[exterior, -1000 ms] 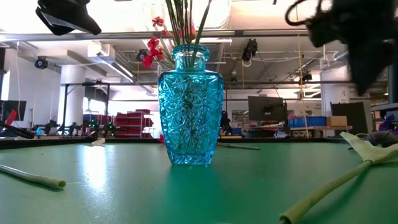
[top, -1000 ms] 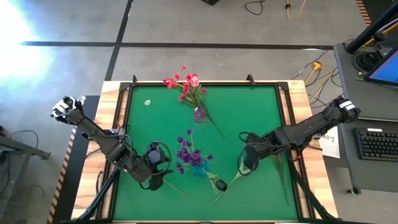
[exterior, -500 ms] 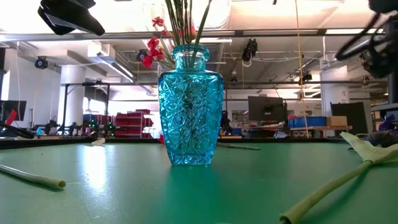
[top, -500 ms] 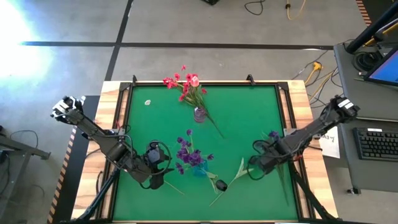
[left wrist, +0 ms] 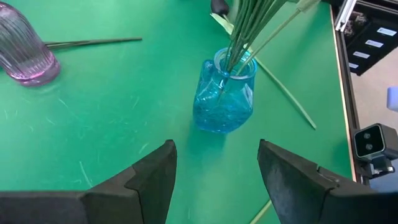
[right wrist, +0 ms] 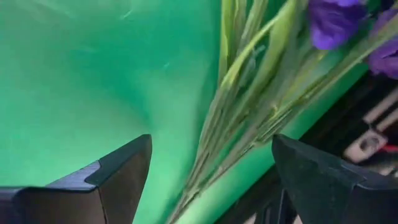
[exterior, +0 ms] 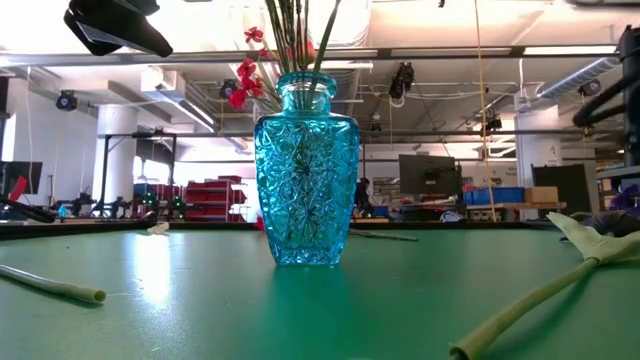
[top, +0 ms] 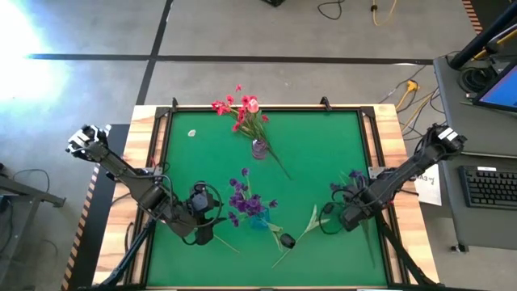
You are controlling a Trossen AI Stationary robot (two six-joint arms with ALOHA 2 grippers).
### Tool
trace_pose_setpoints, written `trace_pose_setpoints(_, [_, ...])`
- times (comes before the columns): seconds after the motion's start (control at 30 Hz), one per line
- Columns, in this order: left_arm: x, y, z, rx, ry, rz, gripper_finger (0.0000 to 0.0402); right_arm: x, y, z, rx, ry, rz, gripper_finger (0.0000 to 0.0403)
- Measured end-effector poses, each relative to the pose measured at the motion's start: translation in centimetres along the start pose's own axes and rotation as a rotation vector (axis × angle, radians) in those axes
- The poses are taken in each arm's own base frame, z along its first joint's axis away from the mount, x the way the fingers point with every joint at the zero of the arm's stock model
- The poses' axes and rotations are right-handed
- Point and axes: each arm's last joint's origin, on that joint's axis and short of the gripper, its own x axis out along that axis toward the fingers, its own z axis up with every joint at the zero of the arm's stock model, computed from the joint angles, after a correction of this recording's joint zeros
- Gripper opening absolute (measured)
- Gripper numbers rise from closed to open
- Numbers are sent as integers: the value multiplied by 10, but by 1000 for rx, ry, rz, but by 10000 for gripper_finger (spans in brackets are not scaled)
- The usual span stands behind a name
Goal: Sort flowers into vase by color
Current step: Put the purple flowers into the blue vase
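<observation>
A blue glass vase (top: 258,219) holds purple flowers (top: 245,200) and stands near the table's middle. Farther back, a pale pink glass vase (top: 259,148) holds red and pink flowers (top: 241,111). A bunch of purple flowers (top: 353,175) lies along the table's right edge, stems (right wrist: 242,118) toward the near side. My right gripper (top: 347,218) hangs open over those stems, one finger on either side, touching nothing. My left gripper (left wrist: 214,146) waits open at the near left, pointing at the blue vase (left wrist: 224,93).
A loose flower with a green stem (top: 295,242) and a long leaf (top: 313,217) lies near the front middle, beside a small black object (top: 287,240). Another bare stem (exterior: 55,285) lies by my left gripper. A small pale scrap (top: 192,133) sits at the far left.
My right gripper has gone from above the loose flower's leaf toward the table's right edge and down, turning and tipping more steeply downward, and now stands over the purple bunch's stems. The flowers and vases have stayed where they were.
</observation>
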Motion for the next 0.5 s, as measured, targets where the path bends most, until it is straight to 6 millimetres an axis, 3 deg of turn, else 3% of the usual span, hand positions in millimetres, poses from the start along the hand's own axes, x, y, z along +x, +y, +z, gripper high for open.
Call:
trace_pose_setpoints(0.3, [0,0,0,0,-4,4,213,10,-1,3,-42,-29,34,314])
trace_pose_setpoints(0.5, [0,1,1,0,-25,26,213,10,1,3,-46,-38,54,225])
